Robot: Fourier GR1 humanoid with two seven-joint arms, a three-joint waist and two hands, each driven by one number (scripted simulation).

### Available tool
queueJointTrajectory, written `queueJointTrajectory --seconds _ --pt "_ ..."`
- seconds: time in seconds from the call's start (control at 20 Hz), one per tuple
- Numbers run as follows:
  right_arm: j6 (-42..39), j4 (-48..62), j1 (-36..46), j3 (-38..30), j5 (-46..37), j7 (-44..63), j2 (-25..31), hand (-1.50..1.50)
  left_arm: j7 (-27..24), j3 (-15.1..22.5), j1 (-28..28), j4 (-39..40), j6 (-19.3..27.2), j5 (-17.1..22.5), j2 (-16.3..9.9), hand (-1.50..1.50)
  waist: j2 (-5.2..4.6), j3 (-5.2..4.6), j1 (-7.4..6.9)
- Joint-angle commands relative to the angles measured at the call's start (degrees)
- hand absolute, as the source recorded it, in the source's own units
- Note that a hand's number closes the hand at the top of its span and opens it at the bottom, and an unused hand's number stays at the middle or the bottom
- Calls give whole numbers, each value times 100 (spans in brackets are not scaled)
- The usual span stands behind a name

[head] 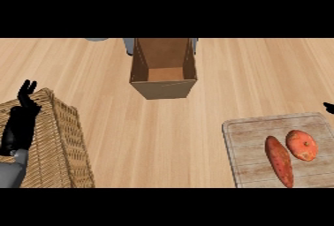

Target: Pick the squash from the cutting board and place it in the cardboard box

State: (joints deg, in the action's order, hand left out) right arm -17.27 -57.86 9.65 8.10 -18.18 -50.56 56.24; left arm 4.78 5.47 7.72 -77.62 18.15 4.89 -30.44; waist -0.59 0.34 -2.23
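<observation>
We look down on a light wooden counter (163, 132) whose wide middle strip lies bare between the things at its sides. At the right edge a pale, worn cutting board (251, 145) with rounded corners runs out of view; on it lie two orange-red vegetables just beside each other. The long tapered one (279, 161) reaches toward the near edge, and the rounder one (301, 145) sits to its right. The rounder one is the squash. At the far middle stands the cardboard box (163, 86), open on top, its brown walls plain and its inside showing only its own floor. At the left a woven wicker basket (62, 145) sits at an angle, partly cut by the edge. Our left hand (20, 123) rests over it, fingers straight and pointing up, holding nothing. Of our right hand (328, 107) only a dark tip shows at the right edge, so we cannot tell its state.
</observation>
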Motion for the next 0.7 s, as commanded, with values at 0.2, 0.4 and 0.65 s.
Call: queueJointTrajectory --seconds 0.2,0.4,0.65 --pt "-156 1036 977 924 -1244 -446 -330 -150 -148 170 -192 185 -22 -390 -125 0 19 -25 40" --pt "171 1598 1476 1040 -1692 -117 -715 -150 -469 -207 -311 372 -371 -75 -320 0 26 -30 74" --pt "169 1630 1619 1019 -1887 -39 -989 -150 189 133 -194 -151 126 -489 15 0 54 -29 146"
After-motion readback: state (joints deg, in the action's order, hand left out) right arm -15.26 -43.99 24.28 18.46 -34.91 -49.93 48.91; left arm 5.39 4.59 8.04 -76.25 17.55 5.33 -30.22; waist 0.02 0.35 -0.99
